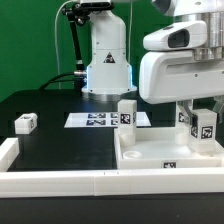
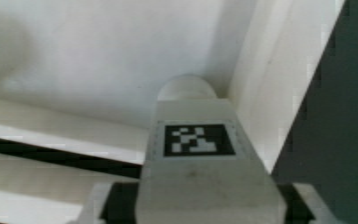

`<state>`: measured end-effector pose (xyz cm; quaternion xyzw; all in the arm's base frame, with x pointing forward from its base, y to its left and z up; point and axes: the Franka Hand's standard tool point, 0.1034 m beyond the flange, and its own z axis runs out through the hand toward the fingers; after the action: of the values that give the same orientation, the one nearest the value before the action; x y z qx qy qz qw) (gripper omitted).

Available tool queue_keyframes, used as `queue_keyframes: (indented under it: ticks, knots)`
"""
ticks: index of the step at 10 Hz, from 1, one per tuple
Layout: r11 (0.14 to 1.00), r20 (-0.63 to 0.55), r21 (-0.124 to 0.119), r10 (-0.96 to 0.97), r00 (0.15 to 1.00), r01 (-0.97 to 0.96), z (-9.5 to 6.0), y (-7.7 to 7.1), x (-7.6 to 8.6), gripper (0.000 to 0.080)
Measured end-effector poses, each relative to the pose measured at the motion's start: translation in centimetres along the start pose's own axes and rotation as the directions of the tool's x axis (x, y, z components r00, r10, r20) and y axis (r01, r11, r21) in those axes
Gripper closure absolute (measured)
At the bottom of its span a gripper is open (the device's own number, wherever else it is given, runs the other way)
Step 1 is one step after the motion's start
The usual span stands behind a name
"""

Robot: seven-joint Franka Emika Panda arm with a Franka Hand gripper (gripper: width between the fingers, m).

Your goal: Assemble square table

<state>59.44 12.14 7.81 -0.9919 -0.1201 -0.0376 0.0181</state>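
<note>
You had the hand (image 1: pixel 203 130) pinching a small white marker-tagged leg block (image 2: pixel 197 150) by its two sides, upright over the large white square plastic slab with a raised rim (image 1: pixel 150 158), at the slab's near corner on the exterior view's right. A second leg block (image 1: pixel 127 112) stood at the slab's far left corner, apparently fitted. A third leg block (image 1: pixel 25 123) lay on the black counter (image 1: pixel 60 145), well apart from the slab. The fourth stood at the far right corner, so I judged about half of the work was left.

Robotics lab: Franka arm (image 1: pixel 107 55) on black bench (image 1: pixel 60 150), marker board (image 1: pixel 95 119) (tagged leg block (image 1: pixel 204 126) too).
</note>
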Motion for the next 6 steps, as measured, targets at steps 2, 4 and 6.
queue_keyframes:
  ticks: [2, 4, 6]
  knots:
    - [1.000, 0.000, 0.000, 0.023, 1.000, -0.023, 0.01, 0.02, -0.01, 0.0508]
    - [0.989, 0.000, 0.000, 0.145, 0.989, -0.145, 0.01, 0.06, -0.01, 0.0508]
    - [0.954, 0.000, 0.000, 0.300, 0.954, -0.300, 0.02, 0.12, -0.02, 0.0508]
